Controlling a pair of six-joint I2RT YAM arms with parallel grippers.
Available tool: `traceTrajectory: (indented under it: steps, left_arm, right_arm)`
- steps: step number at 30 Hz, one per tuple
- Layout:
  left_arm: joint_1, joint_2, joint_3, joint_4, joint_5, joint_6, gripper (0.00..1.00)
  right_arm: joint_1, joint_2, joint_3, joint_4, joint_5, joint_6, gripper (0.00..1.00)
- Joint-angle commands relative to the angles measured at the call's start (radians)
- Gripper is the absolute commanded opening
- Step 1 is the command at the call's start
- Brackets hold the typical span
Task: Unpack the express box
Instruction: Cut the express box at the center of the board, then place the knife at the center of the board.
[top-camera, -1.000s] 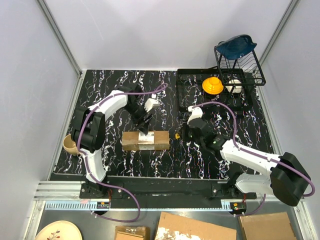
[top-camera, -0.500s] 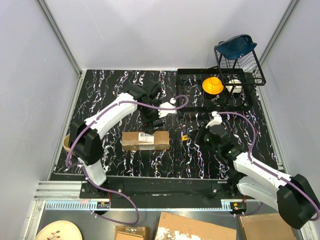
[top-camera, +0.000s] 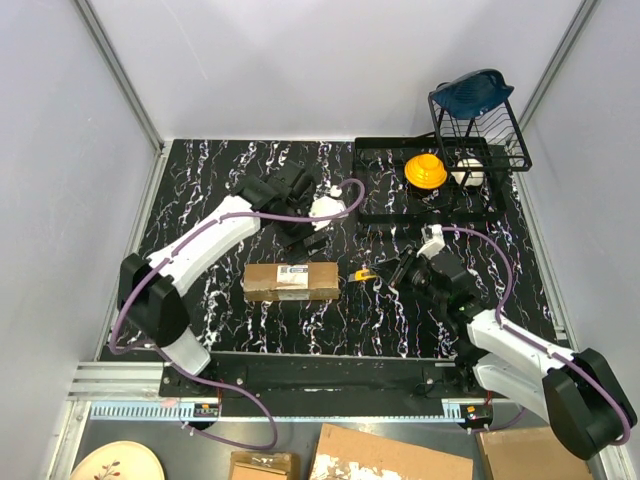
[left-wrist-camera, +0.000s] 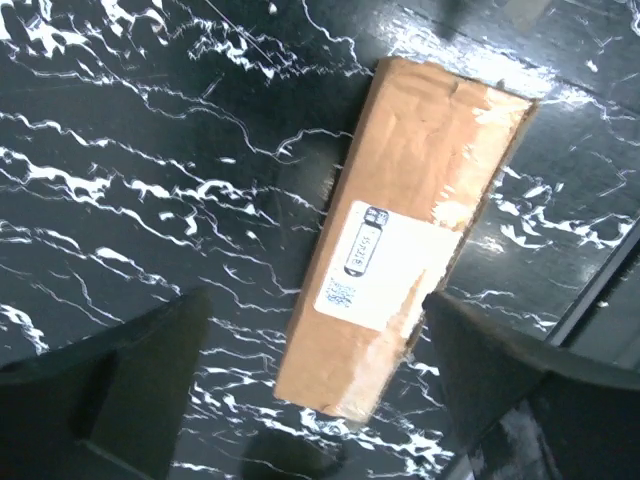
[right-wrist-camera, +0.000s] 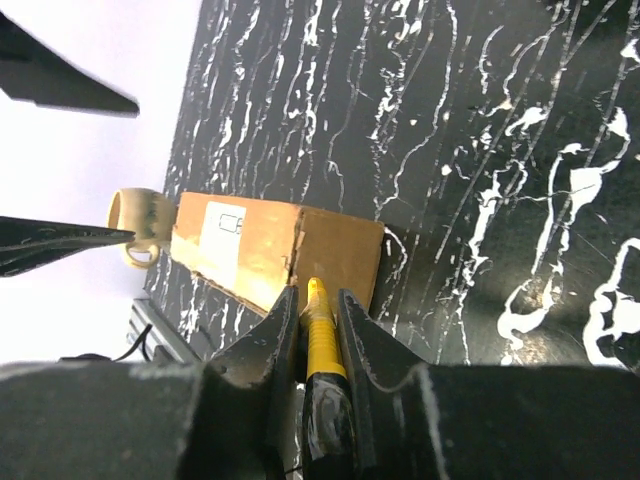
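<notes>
Print on the express box (left-wrist-camera: 430, 140) label (left-wrist-camera: 383, 264) is illegible.

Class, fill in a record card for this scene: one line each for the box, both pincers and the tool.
Express box: flat on the table, label up, taped shut
Left pincer: open, hovering by the box, holding nothing
Right pincer: shut on the yellow knife
Knife tip: aimed at the box's end, not touching

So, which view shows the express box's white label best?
The left wrist view: the express box lies close below, its label large, print visible. In the top external view the label is tiny; in the right wrist view it is slanted and distant.
</notes>
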Motion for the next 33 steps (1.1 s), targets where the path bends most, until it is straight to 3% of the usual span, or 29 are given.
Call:
traceTrajectory:
  steps: [1,3,4,5,6,7,9,10,15,17,26,33]
  left_arm:
    - [0.007,0.004,0.048,-0.083,-0.016,-0.066,0.86]
    - [-0.025,0.090,0.122,-0.173,0.004,-0.037,0.62]
    - [-0.036,0.072,0.084,-0.113,-0.008,-0.014,0.51]
    - [-0.049,0.036,0.025,-0.047,-0.025,0.004,0.52]
    - [-0.089,-0.051,-0.119,0.025,-0.070,0.024,0.54]
    - [-0.112,-0.090,-0.182,0.157,-0.092,0.064,0.64]
    - [-0.152,-0.149,-0.302,0.247,-0.120,0.072,0.74]
    - [-0.155,-0.147,-0.313,0.280,-0.118,0.061,0.80]
    - [-0.171,-0.127,-0.329,0.308,-0.111,0.018,0.89]
    - [-0.186,-0.132,-0.341,0.331,-0.132,0.034,0.99]
    - [-0.191,-0.098,-0.385,0.365,-0.114,0.090,0.99]
    - [-0.191,-0.086,-0.347,0.275,-0.040,0.121,0.99]
  right_arm:
    - [-0.016,0.005,0.003,0.124,-0.045,0.025,0.00]
    - [-0.019,0.016,-0.008,0.152,-0.046,0.043,0.00]
    - [-0.022,0.031,-0.017,0.181,-0.046,0.053,0.00]
    - [-0.026,0.039,-0.021,0.198,-0.054,0.079,0.00]
    - [-0.029,0.048,-0.024,0.223,-0.057,0.088,0.00]
    - [-0.032,0.054,-0.031,0.234,-0.058,0.094,0.00]
    - [-0.036,0.066,-0.038,0.257,-0.060,0.110,0.00]
    - [-0.041,0.086,-0.046,0.282,-0.071,0.114,0.00]
    - [-0.081,0.125,-0.067,0.352,-0.109,0.157,0.00]
    - [-0.087,0.129,-0.071,0.367,-0.118,0.166,0.00]
    - [-0.090,0.230,-0.074,0.491,-0.143,0.220,0.00]
    - [-0.090,0.324,-0.061,0.582,-0.169,0.249,0.00]
